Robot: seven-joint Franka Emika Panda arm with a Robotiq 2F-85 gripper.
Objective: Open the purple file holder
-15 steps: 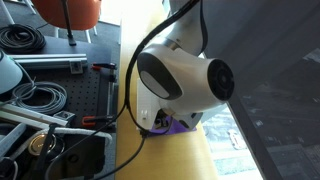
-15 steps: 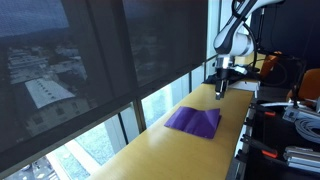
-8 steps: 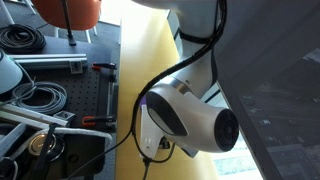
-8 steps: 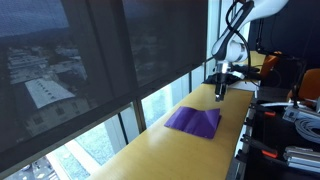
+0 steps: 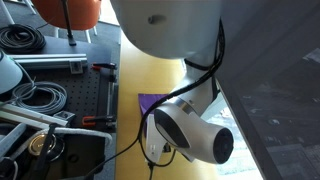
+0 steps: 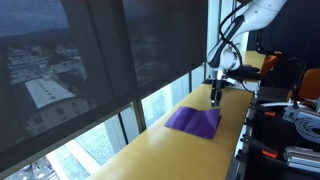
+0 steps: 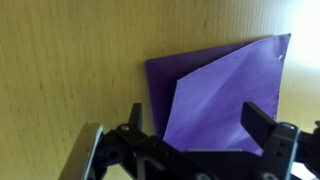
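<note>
The purple file holder [image 7: 215,90] lies flat on the yellow tabletop [image 7: 70,60], with one cover sheet lying askew over the other. In the wrist view my gripper [image 7: 198,125] hangs above its near part, jaws wide open and empty, one finger [image 7: 135,118] near the holder's left edge and the other over its right part. In an exterior view the gripper [image 6: 215,96] hovers just beyond the holder's far end [image 6: 193,121]. In an exterior view the arm [image 5: 190,130] hides most of the holder; only a corner [image 5: 149,101] shows.
A black perforated bench [image 5: 70,95] with coiled cables [image 5: 35,100] and tools runs along one side of the yellow strip. Shaded windows [image 6: 110,70] run along the other side. An orange chair [image 5: 65,12] stands at the back.
The arm has shifted along the strip towards the holder. In the close exterior view its white body moved down the frame, uncovering a corner of the holder. The gripper stays open.
</note>
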